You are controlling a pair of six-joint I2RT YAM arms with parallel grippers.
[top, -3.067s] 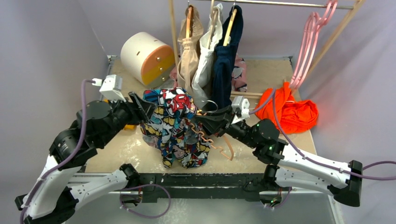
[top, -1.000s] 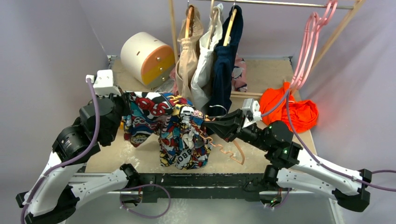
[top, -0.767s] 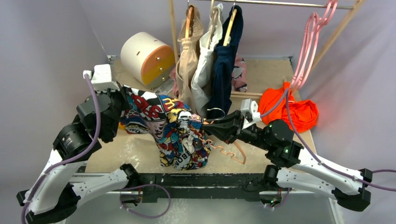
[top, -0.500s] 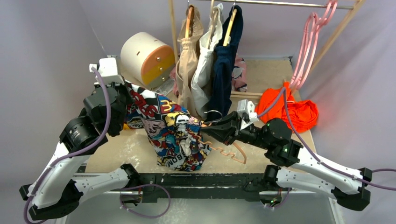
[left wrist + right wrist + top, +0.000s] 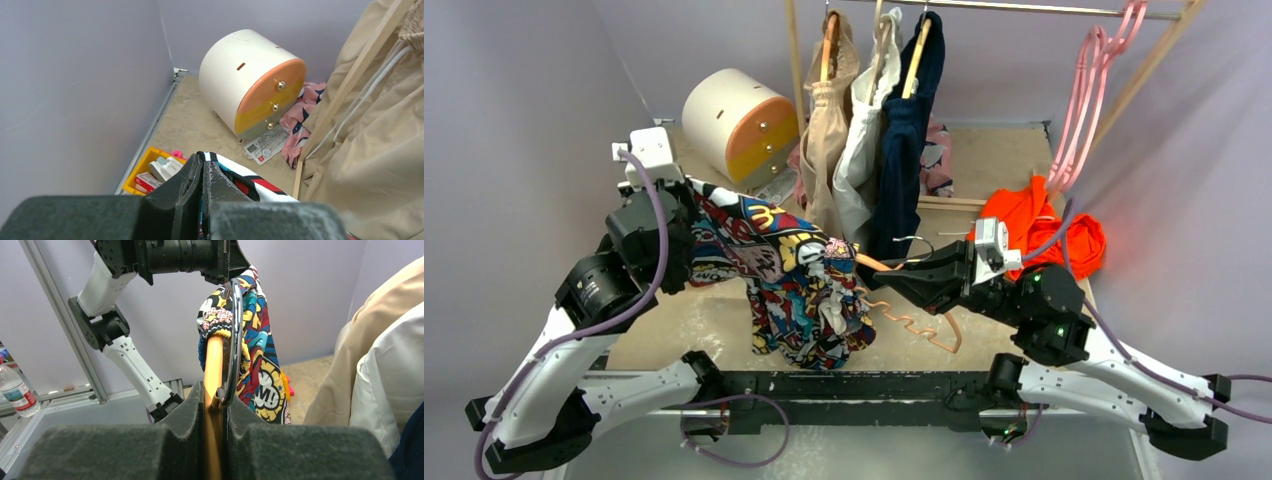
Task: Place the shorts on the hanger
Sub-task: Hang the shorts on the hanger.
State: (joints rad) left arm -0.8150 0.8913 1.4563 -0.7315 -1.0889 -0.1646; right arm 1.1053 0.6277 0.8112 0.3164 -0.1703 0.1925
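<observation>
The comic-print shorts (image 5: 789, 275) hang in the air over the table's front left, stretched between both arms. My left gripper (image 5: 687, 192) is raised at the left and shut on the waistband edge (image 5: 240, 176); in the left wrist view the gripper (image 5: 202, 161) has fabric pinched between its pads. My right gripper (image 5: 896, 280) is shut on the peach hanger (image 5: 927, 327) at its neck. In the right wrist view the hanger (image 5: 214, 357) runs from the gripper (image 5: 215, 396) into the bunched shorts (image 5: 257, 335). One wavy arm hangs free below; the other is hidden in the cloth.
A rack at the back carries beige, white and navy garments (image 5: 869, 120) on wooden hangers, and pink hangers (image 5: 1089, 95) at the right. An orange garment (image 5: 1044, 235) lies at the right. A round drawer box (image 5: 729, 120) and a yellow bin (image 5: 150, 172) stand at the back left.
My left gripper has lifted the waistband higher and farther back. My right gripper has drawn the hanger to the right, so the shorts are pulled out longer between the two arms.
</observation>
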